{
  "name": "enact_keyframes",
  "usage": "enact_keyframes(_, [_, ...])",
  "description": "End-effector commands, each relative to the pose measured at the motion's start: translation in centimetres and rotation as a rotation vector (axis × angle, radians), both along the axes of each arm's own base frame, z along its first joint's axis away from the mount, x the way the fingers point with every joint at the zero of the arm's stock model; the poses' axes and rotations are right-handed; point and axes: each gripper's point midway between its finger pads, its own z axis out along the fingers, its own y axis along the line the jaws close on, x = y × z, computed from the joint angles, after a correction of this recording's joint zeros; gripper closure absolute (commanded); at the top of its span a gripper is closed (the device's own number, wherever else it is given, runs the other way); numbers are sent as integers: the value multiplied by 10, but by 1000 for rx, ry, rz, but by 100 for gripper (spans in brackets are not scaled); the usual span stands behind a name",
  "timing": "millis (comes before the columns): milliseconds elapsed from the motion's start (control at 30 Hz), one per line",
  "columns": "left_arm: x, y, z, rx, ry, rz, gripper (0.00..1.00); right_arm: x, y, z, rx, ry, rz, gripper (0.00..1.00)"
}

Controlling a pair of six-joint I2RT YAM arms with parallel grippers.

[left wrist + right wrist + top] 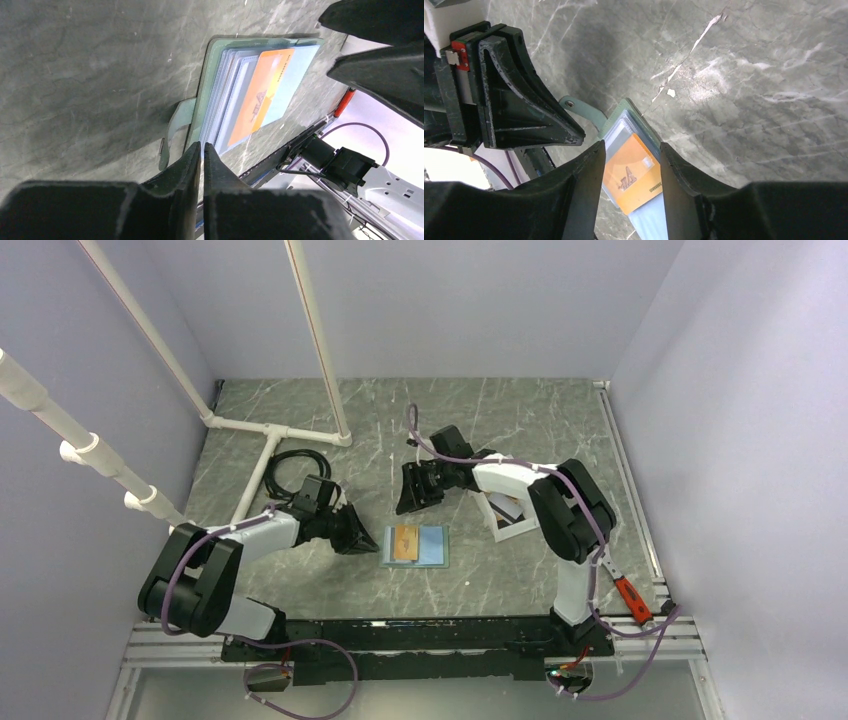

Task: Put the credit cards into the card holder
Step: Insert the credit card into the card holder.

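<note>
1. The card holder [432, 545] lies open and flat near the middle of the grey marbled worktop [520, 420], its light blue inside facing up.
2. An orange-yellow credit card [405, 543] rests on the holder's 9 o'clock half, over the stacked card slots, both ends within the holder's edges.
3. A sage-green snap tab [574, 106] sticks out from the holder's outer edge on that same side.
4. The left tool [201, 147] sits at 9 o'clock of the holder, low to the worktop. Its fingers are drawn almost together, with only a thin slit and nothing seen between them. Its tips are at the holder's edge near the tab; whether they touch it is unclear.
5. The right tool [631, 146] hovers at 12 o'clock of the holder. Its fingers stand apart and hold nothing, and the orange card shows between them.
6. A white open-fronted bin [505, 525] sits at 3 o'clock of the holder, partly under the right arm.
</note>
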Motion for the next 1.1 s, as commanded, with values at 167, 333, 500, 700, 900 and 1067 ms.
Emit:
enact_keyframes(167, [-2,-7,0,-39,5,-7,92,-36,19,-14,36,80,97,56])
enact_keyframes(333, [-4,-8,2,-38,0,-15,92,-34,20,4,52,31,84,58])
enact_keyframes(500, [-7,-7,6,-37,-7,-20,86,-13,10,18,-7,-28,24,58])
enact_keyframes(700, [-11,-6,13,-43,-37,-34,63,-26,-17,24,-96,28,-109,48])
enact_keyframes(900, [-8,-11,7,-46,-21,-61,65,-65,-24,7,-25,202,-159,55])
enact_keyframes(1067, [-6,-12,2,-35,-17,-57,69,-69,-26,-7,-33,226,-174,63])
